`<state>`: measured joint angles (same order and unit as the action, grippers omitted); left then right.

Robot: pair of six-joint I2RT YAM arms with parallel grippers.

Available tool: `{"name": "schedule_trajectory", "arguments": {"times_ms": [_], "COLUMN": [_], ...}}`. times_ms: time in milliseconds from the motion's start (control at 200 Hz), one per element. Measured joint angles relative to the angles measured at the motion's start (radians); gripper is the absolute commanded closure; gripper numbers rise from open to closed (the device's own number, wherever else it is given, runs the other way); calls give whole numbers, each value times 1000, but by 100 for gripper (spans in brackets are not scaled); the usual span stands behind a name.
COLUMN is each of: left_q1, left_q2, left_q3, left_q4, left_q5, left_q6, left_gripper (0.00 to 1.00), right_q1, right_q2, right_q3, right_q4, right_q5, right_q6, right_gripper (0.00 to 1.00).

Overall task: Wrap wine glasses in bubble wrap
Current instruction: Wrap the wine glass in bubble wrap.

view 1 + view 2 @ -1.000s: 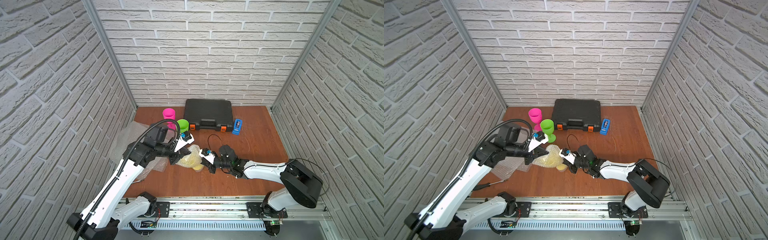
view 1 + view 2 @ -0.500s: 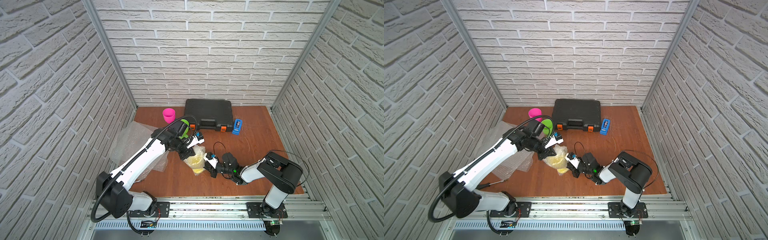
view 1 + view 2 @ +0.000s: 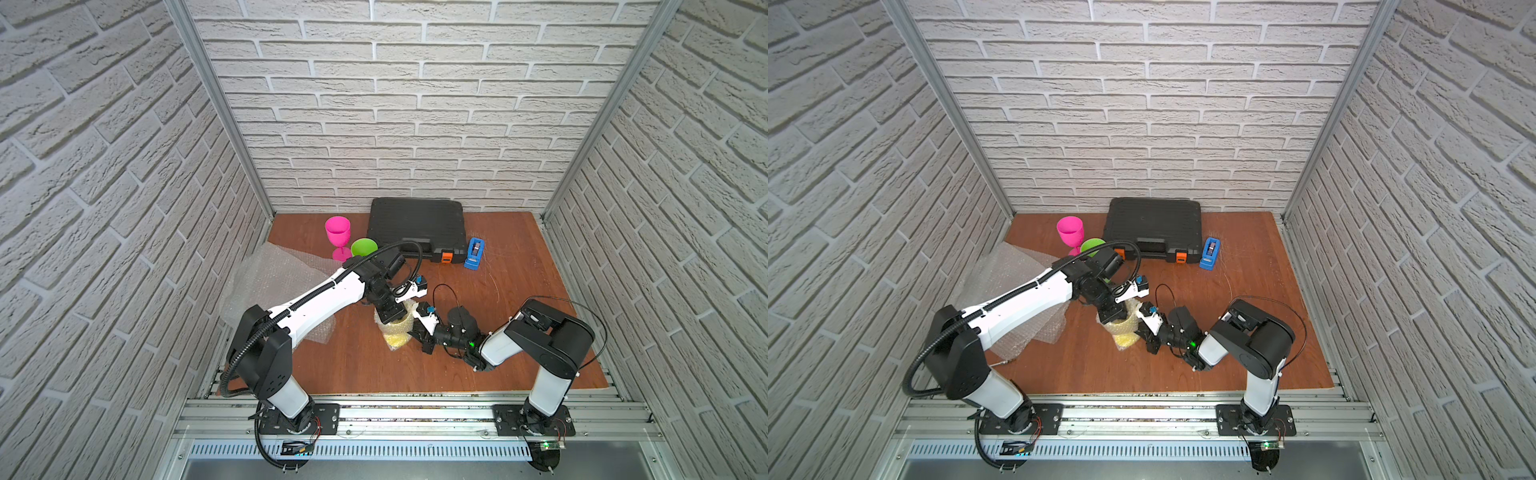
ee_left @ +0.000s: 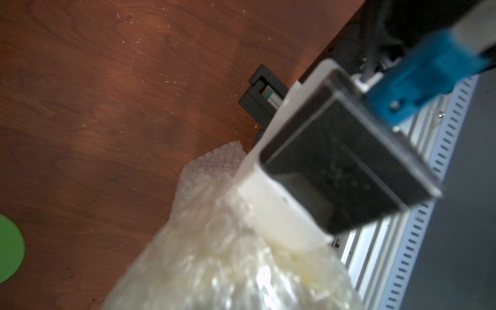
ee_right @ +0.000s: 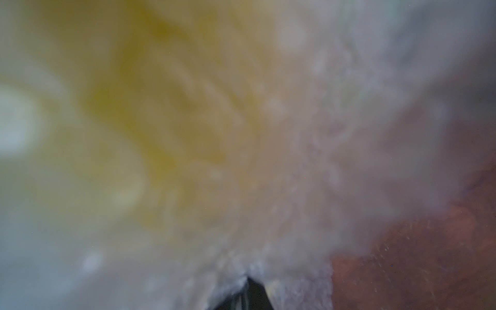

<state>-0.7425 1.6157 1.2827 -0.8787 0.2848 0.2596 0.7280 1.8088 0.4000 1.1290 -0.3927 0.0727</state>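
Between left pincer (image 3: 392, 319) and right pincer (image 3: 414, 332), yellow goblet (image 3: 397, 340) (seemingly touching both)

Before the black tool case (image 3: 417, 230), the left gripper (image 3: 390, 318) and right gripper (image 3: 417, 332), jaws closed, pinch the bubble wrap (image 3: 404, 326) bundled round a yellow goblet (image 3: 394, 341). A pink goblet (image 3: 337, 232) and a green goblet (image 3: 363, 247) stand left of the case, with loose bubble-wrap sheets (image 3: 270, 278) farther left. A blue tape dispenser (image 3: 474, 253) sits at its right front corner.

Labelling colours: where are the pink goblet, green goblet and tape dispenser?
pink goblet (image 3: 338, 236): in a top view, bowl.
green goblet (image 3: 363, 247): in a top view, bowl.
tape dispenser (image 3: 474, 252): in a top view, body.
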Motion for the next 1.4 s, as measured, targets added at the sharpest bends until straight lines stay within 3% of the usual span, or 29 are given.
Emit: {"name": "schedule_trajectory", "arguments": {"times_ms": [185,340,585,830,1070,1140,1265,1330,1400], "left_q1": [-26,-32,-24,-11,29,44,56,55,45], "left_q2": [-39,-62,-128,-235,-269,-268,-263,-254,-238], "left_q3": [-4,53,153,155,92,70,57,57,59], "left_q4": [30,-32,-135,-201,-232,-235,-237,-229,-217], "left_q5": [-71,-108,-137,-145,-141,-140,-129,-111,-89], "left_q6": [-56,-57,-55,-56,-63,-63,-55,-51,-48], "left_gripper": [60,45,36,33,39,54,91,98,100], "right_q1": [0,0,1,2,2,2,2,2,2], "right_q2": [0,0,0,0,0,0,1,2,2], "right_q3": [0,0,0,0,0,3,8,12,16], "right_q4": [7,12,19,19,12,11,7,2,-8], "right_q5": [6,7,2,-11,-16,-17,-22,-25,-29], "right_q6": [1,0,2,3,3,3,3,2,2], "right_gripper": [97,97,97,97,97,97,97,97,97]}}
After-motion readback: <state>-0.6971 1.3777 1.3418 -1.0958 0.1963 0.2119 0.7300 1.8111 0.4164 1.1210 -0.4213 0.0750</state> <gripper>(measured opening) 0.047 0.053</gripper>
